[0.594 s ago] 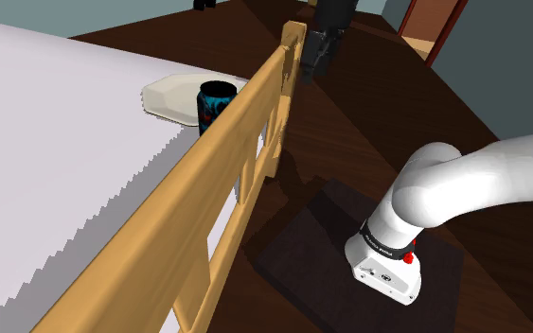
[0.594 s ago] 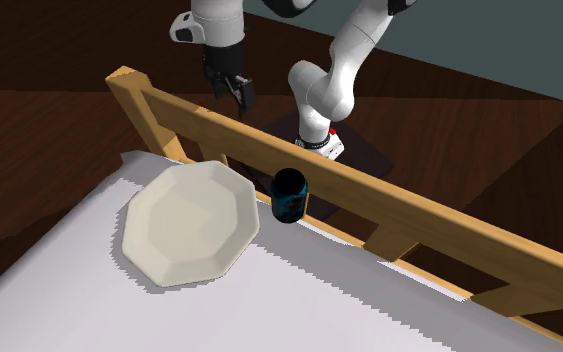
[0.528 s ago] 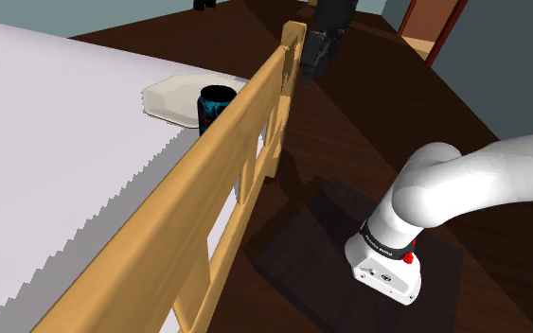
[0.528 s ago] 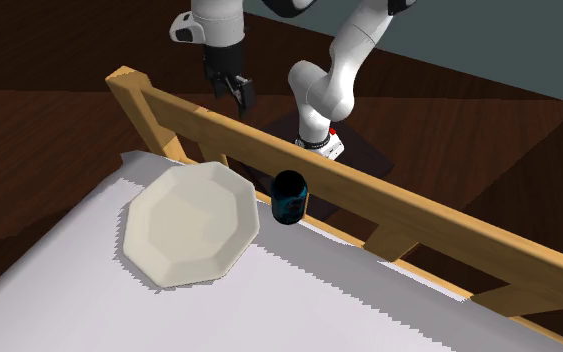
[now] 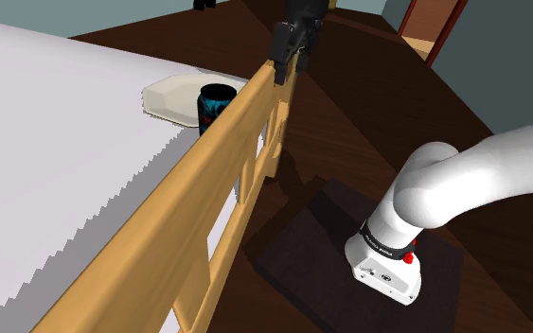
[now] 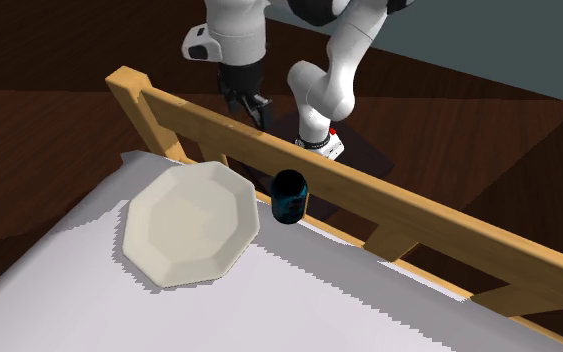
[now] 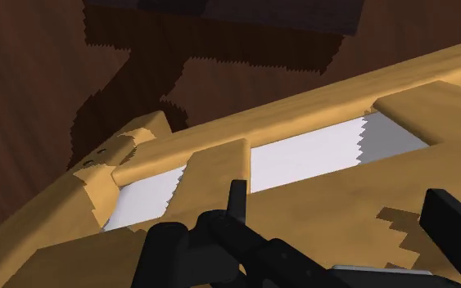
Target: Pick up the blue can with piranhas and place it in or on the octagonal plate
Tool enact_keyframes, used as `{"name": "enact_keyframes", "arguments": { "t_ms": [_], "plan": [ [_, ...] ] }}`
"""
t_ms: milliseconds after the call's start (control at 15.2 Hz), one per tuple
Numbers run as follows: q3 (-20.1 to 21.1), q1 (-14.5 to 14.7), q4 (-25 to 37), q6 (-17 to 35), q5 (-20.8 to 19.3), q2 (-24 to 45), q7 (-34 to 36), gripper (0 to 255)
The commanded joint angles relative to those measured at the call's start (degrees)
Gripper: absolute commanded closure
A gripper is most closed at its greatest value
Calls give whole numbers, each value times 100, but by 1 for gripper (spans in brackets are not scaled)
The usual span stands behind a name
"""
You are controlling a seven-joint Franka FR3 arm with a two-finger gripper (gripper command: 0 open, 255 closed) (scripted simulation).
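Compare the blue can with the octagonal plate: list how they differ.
The can is dark with blue markings; the plate is plain off-white. The can stands upright, a narrow cylinder; the plate lies flat, wide and eight-sided. Both rest on the white surface beside the wooden rail.

Blue-patterned black can [image 6: 289,197], cream plate [image 6: 189,226], tan rail [image 6: 419,212]

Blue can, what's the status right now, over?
Jaws open, empty, above the wooden rail. Can upright on the white surface, beside the octagonal plate, untouched. Rail stands between jaws and can.
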Motion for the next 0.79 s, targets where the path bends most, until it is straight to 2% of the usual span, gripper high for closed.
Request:
{"name": "enact_keyframes", "arguments": {
  "t_ms": [0,396,726],
  "plan": [
    [267,49,169,-8,121,164,326,0],
    [1035,106,1053,-117,301,935,1270,0],
    [1718,112,1986,-231,241,1774,2128,0]
  ]
}}
